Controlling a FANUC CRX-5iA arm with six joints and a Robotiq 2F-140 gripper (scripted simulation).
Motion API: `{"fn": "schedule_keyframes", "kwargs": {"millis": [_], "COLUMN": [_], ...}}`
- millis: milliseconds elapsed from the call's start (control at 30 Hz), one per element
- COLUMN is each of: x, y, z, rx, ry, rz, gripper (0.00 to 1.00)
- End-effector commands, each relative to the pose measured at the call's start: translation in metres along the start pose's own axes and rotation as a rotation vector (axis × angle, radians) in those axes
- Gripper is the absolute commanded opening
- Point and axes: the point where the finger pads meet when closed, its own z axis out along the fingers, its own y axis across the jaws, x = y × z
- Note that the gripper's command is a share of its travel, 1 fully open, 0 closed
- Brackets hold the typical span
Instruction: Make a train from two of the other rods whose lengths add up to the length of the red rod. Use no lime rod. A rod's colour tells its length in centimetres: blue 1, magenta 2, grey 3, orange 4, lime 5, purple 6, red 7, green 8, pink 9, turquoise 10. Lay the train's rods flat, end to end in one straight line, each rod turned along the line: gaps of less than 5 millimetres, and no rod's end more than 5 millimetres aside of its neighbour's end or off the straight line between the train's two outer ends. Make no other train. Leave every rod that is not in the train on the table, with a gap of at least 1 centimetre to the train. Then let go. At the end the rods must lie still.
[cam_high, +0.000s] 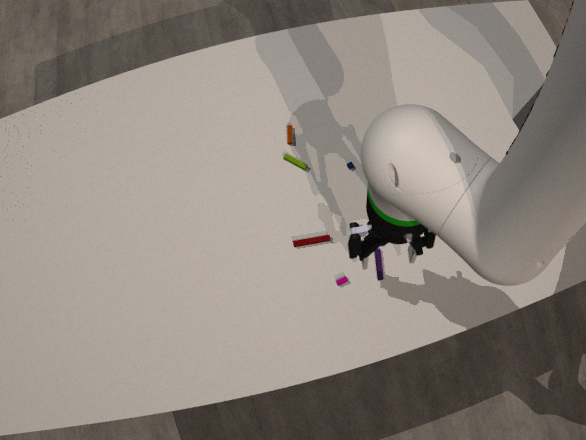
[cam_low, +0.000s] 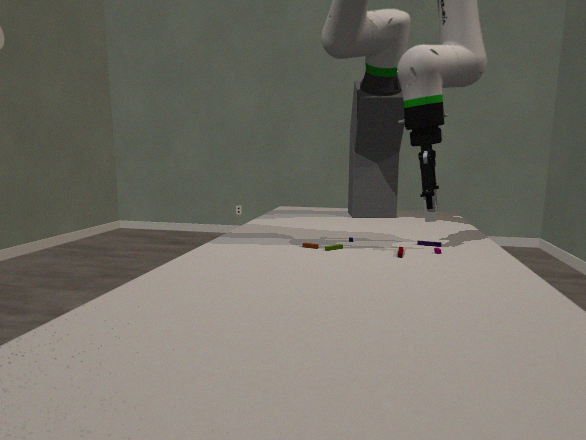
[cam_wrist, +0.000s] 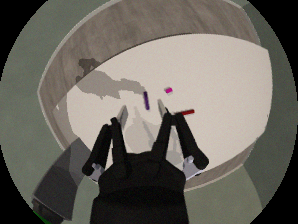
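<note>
The red rod (cam_high: 311, 241) lies flat near the table's middle. The purple rod (cam_high: 379, 264) lies to its right, with the magenta rod (cam_high: 341, 281) between them and nearer the front edge. The small blue rod (cam_high: 351, 165) lies farther back, apart from the others. My gripper (cam_high: 385, 252) (cam_low: 429, 200) hangs well above the table, over the purple rod (cam_low: 429, 243). Its fingers are partly open with nothing between them. In the wrist view the purple rod (cam_wrist: 147, 103) shows far below, between the fingertips, with the red rod (cam_wrist: 185, 112) and the magenta rod (cam_wrist: 169, 90) to the right.
The orange rod (cam_high: 289, 134) and the lime rod (cam_high: 295, 162) lie at the back left of the group. The arm's grey pedestal (cam_low: 375, 150) stands at the far end of the table. The table edge runs well to the right of the purple rod.
</note>
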Motion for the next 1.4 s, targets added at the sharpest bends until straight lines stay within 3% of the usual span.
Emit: {"fn": "schedule_keyframes", "kwargs": {"millis": [0,1367], "x": [0.0003,-0.0003], "y": [-0.0002,0.0004], "z": [0.0000,0.0053], "rx": [-0.105,-0.105], "ry": [-0.123,-0.123], "rz": [0.003,0.004], "gripper": [0.15,0.15]}}
